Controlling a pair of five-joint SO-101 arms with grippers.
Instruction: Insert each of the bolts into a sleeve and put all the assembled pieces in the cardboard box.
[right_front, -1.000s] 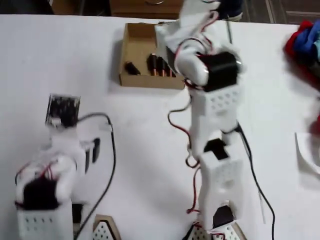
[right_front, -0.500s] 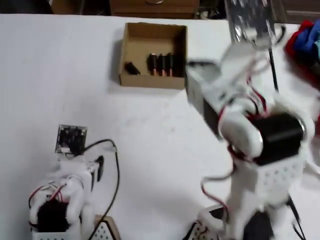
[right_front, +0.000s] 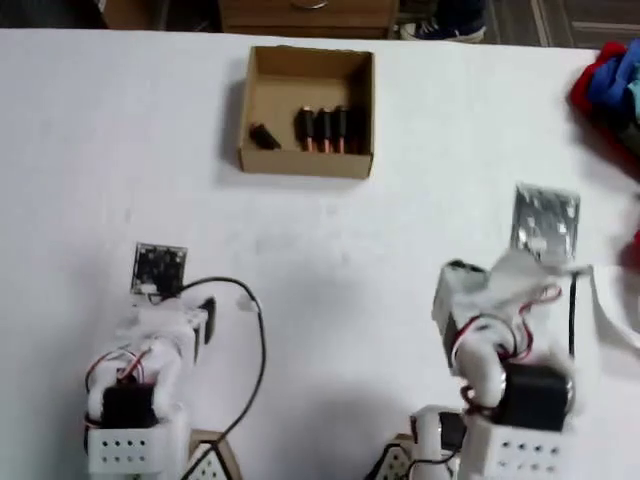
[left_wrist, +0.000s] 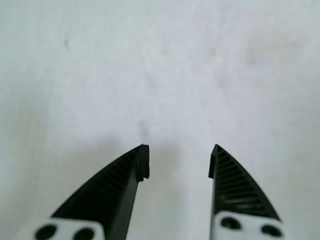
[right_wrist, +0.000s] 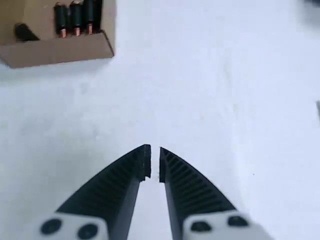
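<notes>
The cardboard box stands at the far middle of the white table. Inside it lie three black sleeves with copper-coloured bolts side by side, and one more black piece beside them. The box and its row of pieces also appear far off in the right wrist view. My right gripper is shut with nothing in it, high over bare table at the near right. My left gripper stands open over bare table at the near left, holding nothing. Both arms, left and right, are folded back near the front edge.
A red and blue cloth pile lies at the far right edge. A white curved object sits at the right edge beside the right arm. A black cable loops beside the left arm. Wide bare table separates the arms from the box.
The right arm has pulled back from over the box to the near right of the table. The left arm has drawn back a little toward the front edge.
</notes>
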